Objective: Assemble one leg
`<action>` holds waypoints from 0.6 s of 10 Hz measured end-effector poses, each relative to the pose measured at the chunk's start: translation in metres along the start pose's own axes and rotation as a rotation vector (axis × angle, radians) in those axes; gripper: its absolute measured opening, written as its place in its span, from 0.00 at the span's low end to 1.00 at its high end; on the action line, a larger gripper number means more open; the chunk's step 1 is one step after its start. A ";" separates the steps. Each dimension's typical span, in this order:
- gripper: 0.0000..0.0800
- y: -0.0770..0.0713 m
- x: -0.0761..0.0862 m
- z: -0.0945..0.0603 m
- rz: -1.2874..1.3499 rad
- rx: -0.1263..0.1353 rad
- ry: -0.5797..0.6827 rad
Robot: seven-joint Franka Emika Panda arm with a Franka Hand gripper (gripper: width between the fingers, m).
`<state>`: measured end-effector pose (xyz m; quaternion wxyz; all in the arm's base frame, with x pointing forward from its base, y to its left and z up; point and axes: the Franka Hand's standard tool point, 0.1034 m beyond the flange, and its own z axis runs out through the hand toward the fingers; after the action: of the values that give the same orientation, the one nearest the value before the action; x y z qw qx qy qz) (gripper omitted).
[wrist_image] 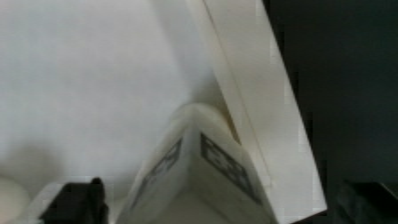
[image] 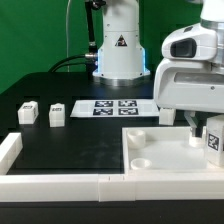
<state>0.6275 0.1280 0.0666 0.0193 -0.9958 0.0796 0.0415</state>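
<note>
where the small white plastic block-shaped leg (image: 213, 141) with its black-and-white marker stands upright on the large flat white square panel (image: 160, 160), near that panel's right edge in the exterior view, we see our gripper (image: 199, 124) spread wide around it, fingers released. three similar blocks (image: 42, 113) and the thin marker board (image: 112, 108) sit on the matte black table (image: 70, 145), white bars (image: 50, 184) in front.
</note>
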 end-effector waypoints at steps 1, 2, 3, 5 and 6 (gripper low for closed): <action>0.81 0.000 0.000 0.001 -0.122 -0.001 -0.002; 0.81 0.001 0.000 0.001 -0.226 -0.005 -0.001; 0.81 0.003 0.001 0.000 -0.361 -0.014 0.001; 0.81 0.006 0.002 0.000 -0.479 -0.015 0.000; 0.65 0.006 0.002 0.000 -0.478 -0.015 0.000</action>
<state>0.6290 0.1218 0.0664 0.0213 -0.9864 -0.1590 0.0362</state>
